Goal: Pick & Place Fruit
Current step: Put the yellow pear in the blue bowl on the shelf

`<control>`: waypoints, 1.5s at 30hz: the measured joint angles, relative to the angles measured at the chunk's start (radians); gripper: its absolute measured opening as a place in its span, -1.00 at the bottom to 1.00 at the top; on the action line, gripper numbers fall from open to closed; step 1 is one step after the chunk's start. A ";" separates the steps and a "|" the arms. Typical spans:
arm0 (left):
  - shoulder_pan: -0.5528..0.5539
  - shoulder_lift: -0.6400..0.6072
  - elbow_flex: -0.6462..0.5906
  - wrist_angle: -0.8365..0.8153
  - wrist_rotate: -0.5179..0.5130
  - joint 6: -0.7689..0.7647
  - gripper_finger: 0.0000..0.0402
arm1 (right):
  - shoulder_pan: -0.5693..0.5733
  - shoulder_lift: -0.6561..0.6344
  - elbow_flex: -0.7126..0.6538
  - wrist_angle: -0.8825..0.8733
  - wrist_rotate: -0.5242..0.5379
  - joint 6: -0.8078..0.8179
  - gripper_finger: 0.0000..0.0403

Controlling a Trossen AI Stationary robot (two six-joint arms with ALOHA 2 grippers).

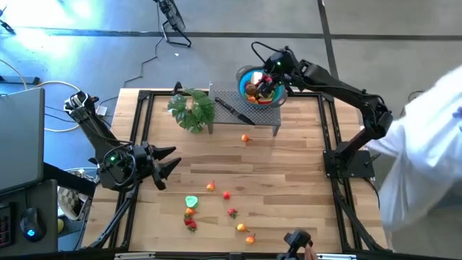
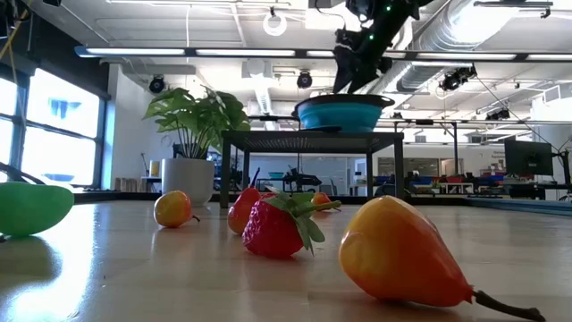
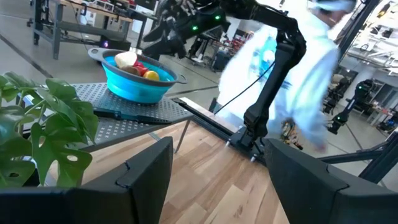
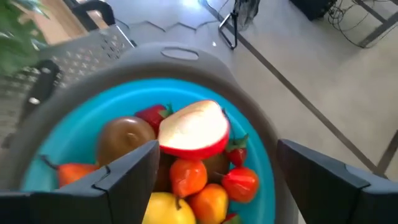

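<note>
Right tool [image 4: 214, 180] gapes over bowl [image 4: 74, 118]; 8 fruits [image 1: 210, 186] on table [image 1: 289, 173].

A blue round plastic bowl [image 1: 246, 75] stands on a dark perforated metal stand [image 1: 245, 115] at the far edge of the wooden surface [image 1: 289, 173]; toy fruits [image 4: 186, 155] lie in it. The right hand [image 1: 268, 85] hangs above the bowl. A leafy green plant [image 1: 192, 108] stands left of the stand. More small toy fruits [image 1: 216, 209] lie scattered near the front edge, right of the left hand [image 1: 167, 165].

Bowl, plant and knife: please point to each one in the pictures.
Bowl [image 4: 62, 134]: right wrist view, bare blue inner wall.
Plant [image 1: 192, 110]: high view, leaves.
Knife [image 1: 232, 111]: high view, mid-length.
</note>
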 joint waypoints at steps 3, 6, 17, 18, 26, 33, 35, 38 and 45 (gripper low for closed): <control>0.000 0.000 0.000 0.000 0.000 0.000 0.24 | 0.017 -0.028 0.000 -0.006 -0.018 0.028 0.56; 0.000 0.000 0.000 0.000 0.000 0.000 0.24 | 0.054 -0.056 0.000 -0.007 -0.049 0.040 0.54; 0.000 0.000 0.000 0.000 -0.001 0.000 0.24 | 0.256 -0.126 0.000 -0.007 -0.056 0.041 0.54; 0.000 0.000 0.000 0.000 -0.001 0.000 0.24 | 0.277 -0.129 0.000 -0.007 -0.056 0.041 0.54; 0.000 0.000 0.000 -0.001 -0.001 0.000 0.24 | 0.440 -0.133 0.000 -0.007 -0.059 0.124 0.54; 0.000 0.000 0.000 0.000 -0.002 0.000 0.24 | 0.540 -0.133 0.000 0.011 -0.179 0.175 0.54; 0.000 0.000 0.000 -0.001 -0.004 0.000 0.24 | 0.566 -0.133 0.000 0.019 -0.209 0.207 0.54; 0.000 0.000 0.000 -0.001 -0.004 0.000 0.24 | 0.598 -0.133 0.000 0.034 -0.270 0.276 0.54; 0.000 0.000 0.000 -0.001 -0.004 0.000 0.24 | 0.671 -0.101 0.000 0.057 -0.322 0.435 0.54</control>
